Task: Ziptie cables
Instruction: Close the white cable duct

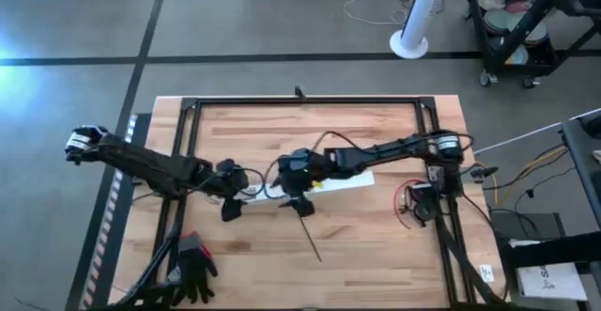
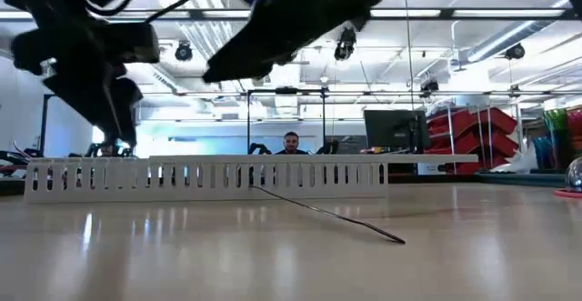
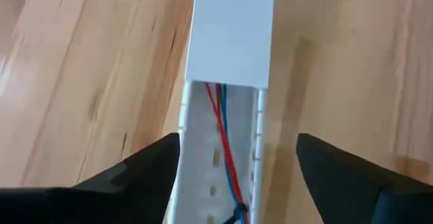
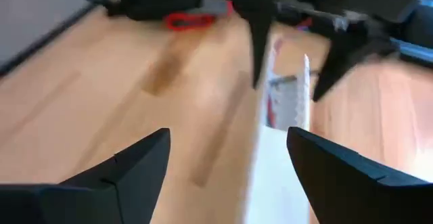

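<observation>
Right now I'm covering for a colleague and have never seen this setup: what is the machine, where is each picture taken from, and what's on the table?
Two dark robot arms work at a wooden table. One picture looks straight down, one looks level across the tabletop, two come from wrist cameras. A white slotted channel lies mid-table with the cables, red and blue wires, inside. A thin dark strip, probably the zip tie, lies nearby. The left arm and right arm hang over the channel, jaws open, holding nothing.
</observation>
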{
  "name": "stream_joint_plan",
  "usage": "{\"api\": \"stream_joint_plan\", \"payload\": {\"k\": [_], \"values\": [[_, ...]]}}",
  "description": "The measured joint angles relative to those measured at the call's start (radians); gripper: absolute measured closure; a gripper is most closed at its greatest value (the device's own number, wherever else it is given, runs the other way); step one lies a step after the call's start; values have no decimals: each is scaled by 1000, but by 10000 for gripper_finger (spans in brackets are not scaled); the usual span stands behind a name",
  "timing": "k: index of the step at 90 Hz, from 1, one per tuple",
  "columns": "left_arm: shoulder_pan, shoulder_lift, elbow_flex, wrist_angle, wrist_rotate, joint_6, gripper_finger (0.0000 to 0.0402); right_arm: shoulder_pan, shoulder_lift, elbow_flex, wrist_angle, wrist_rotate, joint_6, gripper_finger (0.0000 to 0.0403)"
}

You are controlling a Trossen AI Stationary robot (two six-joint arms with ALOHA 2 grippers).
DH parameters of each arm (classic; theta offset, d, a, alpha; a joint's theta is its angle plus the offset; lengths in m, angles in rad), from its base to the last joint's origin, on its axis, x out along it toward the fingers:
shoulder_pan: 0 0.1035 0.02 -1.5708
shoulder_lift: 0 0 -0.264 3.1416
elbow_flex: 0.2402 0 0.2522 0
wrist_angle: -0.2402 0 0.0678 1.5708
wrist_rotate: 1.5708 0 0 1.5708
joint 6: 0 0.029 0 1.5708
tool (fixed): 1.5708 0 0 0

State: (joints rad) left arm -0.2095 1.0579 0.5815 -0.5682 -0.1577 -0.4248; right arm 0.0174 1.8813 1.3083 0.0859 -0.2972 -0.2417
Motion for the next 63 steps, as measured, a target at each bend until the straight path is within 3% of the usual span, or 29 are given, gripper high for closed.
{"api": "stream_joint_plan", "payload": {"k": [18,35,47,63], "values": [[-3,22,-79,53,0,-3,73,-5,-66,-223,376,11,176,129],[-4,79,-161,205,19,20,64,20,-68,-264,428,9,203,132],[-4,149,-190,285,10,35,94,38,-66,-270,412,8,229,123],[-4,266,-181,378,-8,52,171,30,-82,-250,278,9,257,116]]}}
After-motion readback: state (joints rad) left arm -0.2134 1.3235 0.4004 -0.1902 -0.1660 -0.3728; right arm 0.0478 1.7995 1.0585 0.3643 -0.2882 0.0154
